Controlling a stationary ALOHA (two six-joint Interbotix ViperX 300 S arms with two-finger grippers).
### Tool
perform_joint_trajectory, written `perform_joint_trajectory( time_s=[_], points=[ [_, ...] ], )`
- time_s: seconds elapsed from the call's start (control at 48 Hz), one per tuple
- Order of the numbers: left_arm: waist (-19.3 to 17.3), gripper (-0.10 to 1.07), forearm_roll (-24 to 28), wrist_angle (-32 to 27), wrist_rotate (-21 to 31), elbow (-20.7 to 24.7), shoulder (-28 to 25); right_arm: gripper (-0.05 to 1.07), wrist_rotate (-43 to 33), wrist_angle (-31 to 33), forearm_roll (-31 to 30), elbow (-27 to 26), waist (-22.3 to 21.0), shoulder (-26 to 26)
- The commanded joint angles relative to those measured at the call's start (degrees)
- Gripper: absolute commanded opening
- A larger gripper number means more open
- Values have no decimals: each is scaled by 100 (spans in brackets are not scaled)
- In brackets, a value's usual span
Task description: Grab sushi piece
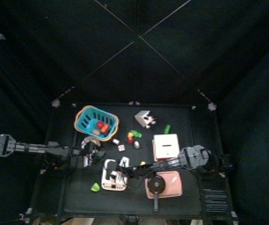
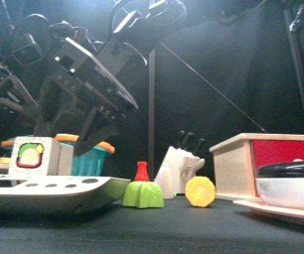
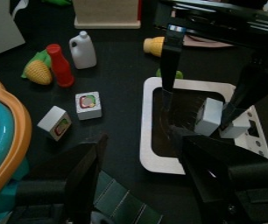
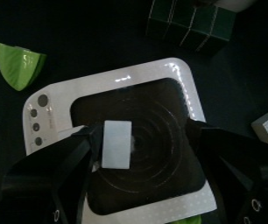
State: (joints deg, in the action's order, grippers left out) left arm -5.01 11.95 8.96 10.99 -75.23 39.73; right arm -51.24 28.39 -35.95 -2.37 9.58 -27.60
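The sushi piece [image 4: 116,144], a small white block, lies on the black plate of a white kitchen scale [image 4: 54,101]. It also shows in the left wrist view [image 3: 210,112] and in the front view [image 2: 32,157]. My right gripper [image 4: 146,153] is open right above the scale, with its jaws on either side of the block and not touching it. In the left wrist view its fingers [image 3: 172,57] hang over the scale [image 3: 151,131]. My left gripper [image 3: 148,153] is open and empty, just off the scale's back left corner.
A teal basket [image 1: 96,121] stands at the back left. Two small picture cubes [image 3: 89,105], a white bottle [image 3: 82,50] and a red bottle [image 3: 58,63] lie behind the scale. A green wedge [image 4: 19,66], a pot on a pink tray [image 1: 164,183] and a wooden box [image 2: 267,159] are near.
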Motion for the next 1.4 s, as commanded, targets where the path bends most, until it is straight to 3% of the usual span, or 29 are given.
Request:
perform_joint_trajectory(
  time_s=[0.0,0.188,0.542,0.812,1.375],
  points=[
    [0,93,-9,18,0,79,-9,103,9,-9,0,-26,-9,114],
    [0,93,-9,18,0,79,-9,99,9,0,0,-26,-18,114],
    [0,93,-9,18,0,79,-9,70,9,18,79,9,-114,114],
    [0,93,-9,18,0,70,-9,54,9,88,44,-9,-158,211],
    [0,93,-9,18,9,79,-9,52,9,176,-26,18,-325,501]
  ],
)
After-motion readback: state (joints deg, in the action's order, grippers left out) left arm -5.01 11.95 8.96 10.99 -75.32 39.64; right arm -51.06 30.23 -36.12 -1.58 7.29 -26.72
